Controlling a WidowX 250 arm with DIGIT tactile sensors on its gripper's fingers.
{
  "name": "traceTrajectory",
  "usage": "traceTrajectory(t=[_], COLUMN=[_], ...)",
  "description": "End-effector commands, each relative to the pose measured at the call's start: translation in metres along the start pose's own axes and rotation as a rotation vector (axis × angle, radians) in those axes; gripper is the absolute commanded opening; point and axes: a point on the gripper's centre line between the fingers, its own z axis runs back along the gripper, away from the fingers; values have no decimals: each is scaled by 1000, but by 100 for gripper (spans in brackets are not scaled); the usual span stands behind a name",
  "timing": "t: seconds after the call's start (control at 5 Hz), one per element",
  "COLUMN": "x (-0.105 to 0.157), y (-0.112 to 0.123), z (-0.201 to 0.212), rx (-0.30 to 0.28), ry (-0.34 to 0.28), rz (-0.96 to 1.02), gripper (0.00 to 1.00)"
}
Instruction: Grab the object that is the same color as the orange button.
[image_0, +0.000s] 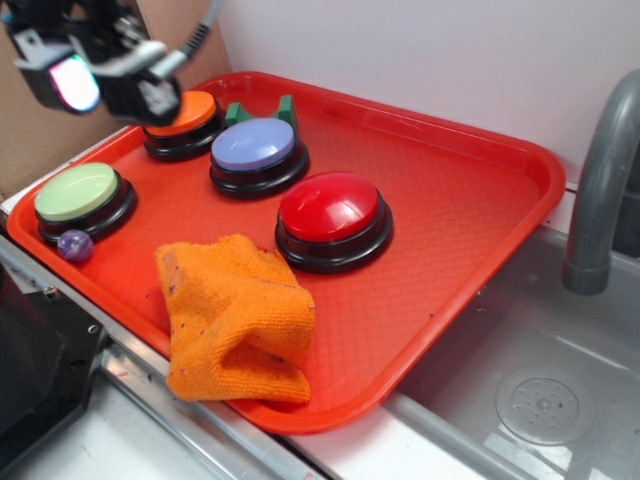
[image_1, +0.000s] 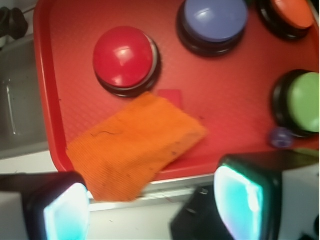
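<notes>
The orange fuzzy cloth (image_0: 235, 320) lies crumpled at the near edge of the red tray (image_0: 460, 200), in front of the red button. In the wrist view the cloth (image_1: 135, 145) overhangs the tray's rim. The orange button (image_0: 185, 115) stands at the tray's far left corner, partly hidden by my gripper (image_0: 110, 90). It shows at the wrist view's top right (image_1: 292, 12). The gripper hovers high above the tray's near edge, close to the cloth. In the wrist view the gripper (image_1: 152, 205) is open and empty, its pads wide apart.
A red button (image_0: 330, 210), a lilac button (image_0: 253, 145), a green button (image_0: 78, 192), a purple marble (image_0: 75, 245) and a green block (image_0: 262, 112) share the tray. A sink (image_0: 540, 380) with a grey faucet (image_0: 600, 180) lies to the right. A black box (image_0: 40, 370) stands at the front left.
</notes>
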Motion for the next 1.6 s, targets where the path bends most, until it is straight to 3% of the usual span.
traceTrajectory(t=[0.0,0.4,0.6,0.8,1.0,1.4], x=[4,-3,-8,-13,-13,-10], y=[-45,-41,-34,-30,-30,-30], z=[-64,-104,-116,-120,-119,-117], rx=[-16,134,159,182,187,201], ry=[24,55,66,30,18,9], rz=[94,305,331,377,385,357], gripper=[100,100,100,84,0,0])
